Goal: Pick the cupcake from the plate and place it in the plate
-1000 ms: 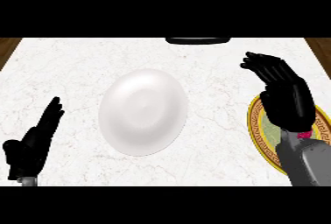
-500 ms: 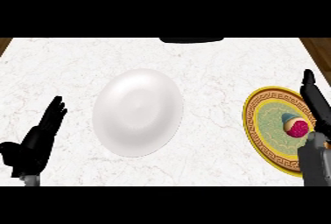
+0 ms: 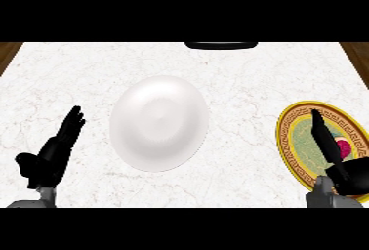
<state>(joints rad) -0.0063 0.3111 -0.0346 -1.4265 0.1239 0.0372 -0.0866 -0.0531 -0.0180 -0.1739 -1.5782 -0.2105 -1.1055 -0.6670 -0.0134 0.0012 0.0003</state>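
I'm looking straight down on the marble counter point(image 3: 238, 73) now. Right hand point(image 3: 333, 151) is low at the right edge, over the gold-rimmed plate point(image 3: 292, 128), fingers point(image 3: 319, 128) straight and held close together, pointing up the view across the plate's green middle. Nothing is in that hand. The cupcake point(image 3: 344, 145) sits on that plate, pink-red top showing just to the right of my fingers, partly hidden behind them; I cannot tell whether the hand touches it. The plate itself runs off the right edge of the view, so I only see its left part.

The white plate point(image 3: 160, 122) lies in the middle of the counter, well apart from the gold-rimmed one, with bare marble between the two. Left hand point(image 3: 51, 154) is at the lower left, open and resting, fingers straight and pointing up, thumb out to the side, just beside the white plate but not touching it. At the far edge of the counter a dark object point(image 3: 221, 45) shows, and I can't make out what it is
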